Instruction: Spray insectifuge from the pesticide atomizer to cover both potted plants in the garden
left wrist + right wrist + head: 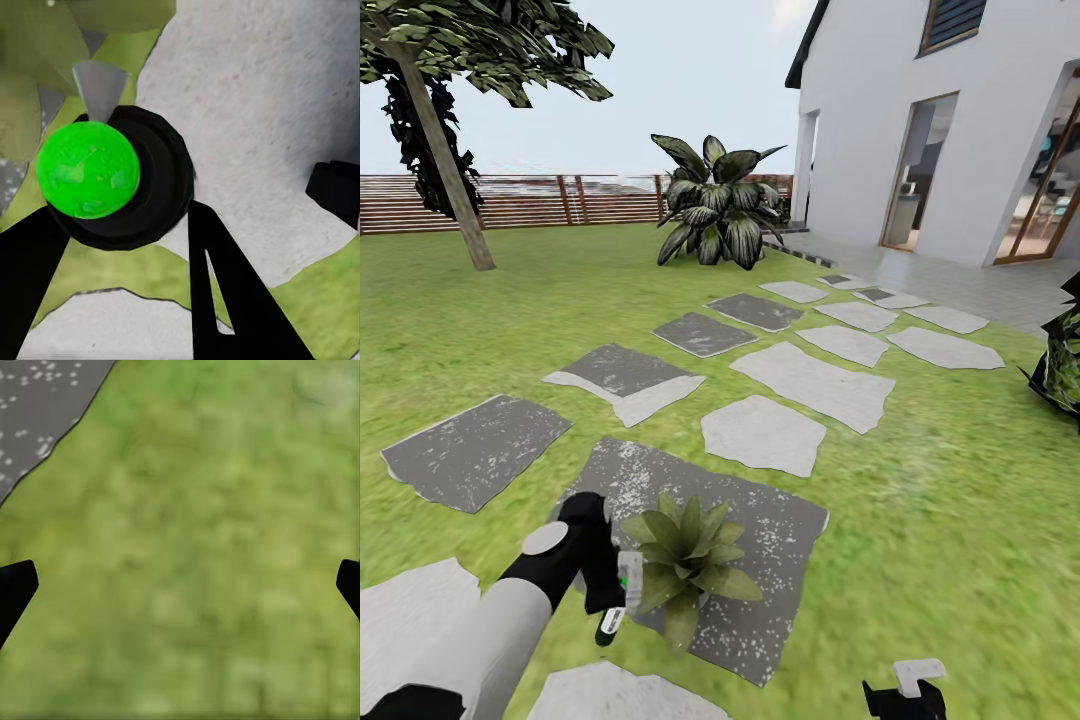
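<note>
Left gripper [605,590]: black, two-fingered, closed around the pesticide atomizer; seen in the head view low at the left, at the end of a white forearm.
Pesticide atomizer [622,590]: small dark bottle with a bright green mark and a pale spray head, clamped between the left fingers [225,292], just beside the plant's leaves. In the left wrist view its round black body and green disc [88,171] sit between the two black fingers, with a grey tapered part pointing toward the leaves.
Potted plant [682,562]: low rosette of pointed, olive green leaves, standing on a dark grey speckled stepping slab [760,540]; its pot is hidden under the foliage.
Right gripper [905,695]: black with a pale grey part on top, at the lower edge of the head view; its fingertips [16,585] stand wide apart over the green lawn [195,547], holding nothing.
Surroundings: further grey stepping slabs [815,385] lead toward a white house [920,120]; a big dark broad-leaved bush [715,205] stands before a brown slatted fence [520,200]; a leaning tree [445,150] grows at the left.
</note>
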Available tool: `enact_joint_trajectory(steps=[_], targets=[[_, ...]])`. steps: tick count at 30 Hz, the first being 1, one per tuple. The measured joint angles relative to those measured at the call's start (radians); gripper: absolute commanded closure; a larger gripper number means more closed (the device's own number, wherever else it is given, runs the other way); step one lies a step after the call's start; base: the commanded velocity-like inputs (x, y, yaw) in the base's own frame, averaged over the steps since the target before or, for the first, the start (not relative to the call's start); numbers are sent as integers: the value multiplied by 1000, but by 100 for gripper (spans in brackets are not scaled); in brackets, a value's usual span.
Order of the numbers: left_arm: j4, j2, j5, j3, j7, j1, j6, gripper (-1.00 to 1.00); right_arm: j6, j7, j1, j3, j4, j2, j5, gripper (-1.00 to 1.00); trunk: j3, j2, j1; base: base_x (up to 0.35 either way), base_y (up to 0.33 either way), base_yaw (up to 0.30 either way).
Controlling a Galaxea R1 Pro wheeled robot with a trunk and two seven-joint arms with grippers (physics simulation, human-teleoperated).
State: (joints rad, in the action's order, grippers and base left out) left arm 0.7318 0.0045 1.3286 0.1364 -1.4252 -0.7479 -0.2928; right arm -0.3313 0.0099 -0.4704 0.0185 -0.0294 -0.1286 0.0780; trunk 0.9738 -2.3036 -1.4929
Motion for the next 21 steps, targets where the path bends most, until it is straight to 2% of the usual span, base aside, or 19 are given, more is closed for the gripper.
enact_joint_trajectory(steps=[2, 4, 6, 8, 11, 13, 15, 21], targets=[[7, 0, 1, 4, -1, 1, -14, 100, 0, 0, 0, 0, 0, 0, 0, -100, 0, 0, 0, 0, 0, 0], [5, 9, 3, 3, -6, 1, -71, 100, 0, 0, 0, 0, 0, 0, 0, -100, 0, 0, 0, 0, 0, 0], [0, 30, 0, 2, -12, 2, -110, 100, 0, 0, 0, 0, 0, 0, 0, -100, 0, 0, 0, 0, 0, 0], [-3, 50, -2, 5, -14, 3, -120, 100, -1, 0, 0, 0, 0, 0, 0, -100, 0, 0, 0, 0, 0, 0], [-22, 60, -3, 6, -15, 6, -123, 100, -1, 0, 0, 0, 0, 0, 0, -100, 0, 0, 0, 0, 0, 0], [-105, 58, 0, 8, -14, 10, -122, 100, -1, 0, 0, 0, 1, 0, 0, -100, 0, 0, 0, 0, 0, 0], [-147, 51, 3, 8, -15, 10, -122, 100, -1, 0, 0, 0, 1, 0, 0, -100, 0, 0, 0, 0, 0, 0], [-161, 44, 2, -1, -6, 10, -124, 100, -1, 0, 0, 0, 0, 0, 0, -100, 0, 0, 0, 0, 164, 0]])
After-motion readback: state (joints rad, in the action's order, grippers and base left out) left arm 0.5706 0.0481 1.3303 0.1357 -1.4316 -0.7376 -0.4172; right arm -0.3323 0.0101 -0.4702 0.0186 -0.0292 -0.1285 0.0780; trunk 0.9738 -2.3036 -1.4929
